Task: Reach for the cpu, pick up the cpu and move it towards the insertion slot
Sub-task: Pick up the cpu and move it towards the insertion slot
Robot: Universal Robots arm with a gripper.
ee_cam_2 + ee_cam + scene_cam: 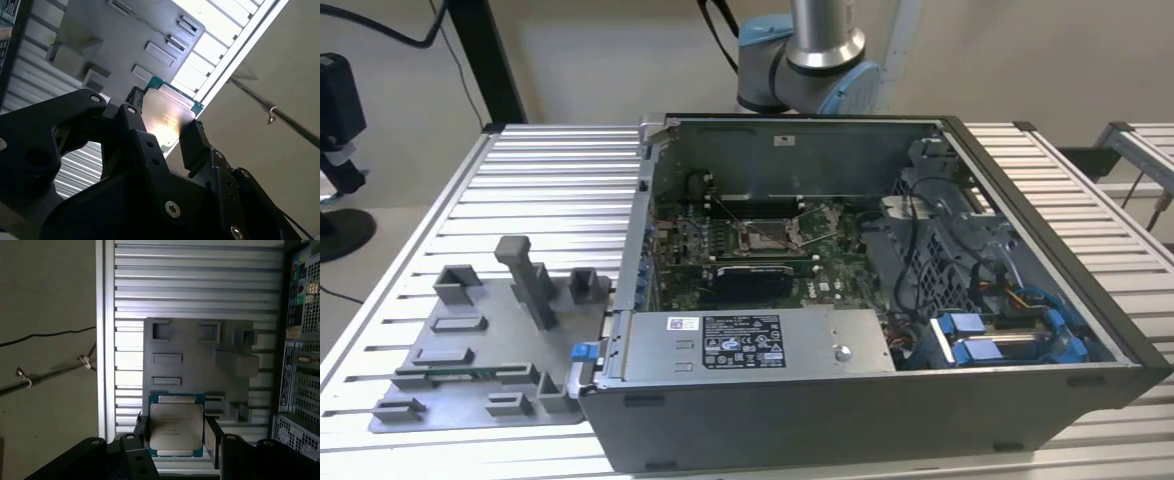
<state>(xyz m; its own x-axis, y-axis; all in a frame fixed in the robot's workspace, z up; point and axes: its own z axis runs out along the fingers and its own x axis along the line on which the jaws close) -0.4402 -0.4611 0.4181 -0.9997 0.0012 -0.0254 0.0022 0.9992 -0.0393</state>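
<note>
Fingers (212,437) press against two opposite edges of the cpu (176,426), one black pad on each side, so the gripper (176,432) has the chip pinched flat between them; both wrist views show this hold.

A ribbed metal table (547,170) carries everything. On it lies the open case (881,400), and the arm (817,50) rises beyond its far wall. Just beside the case, toward the exterior view's left, sits the grey plate (467,345) with its raised blocks and shallow pockets. Inside the case, on the green board (834,240), is the slot (761,238), a silver frame with a dark centre.

In the first wrist view, the cpu shows its pale top and thin green rim in front of the plate. It looks lifted clear of the plate, though the angle does not settle that. The case is off to one side.
</note>
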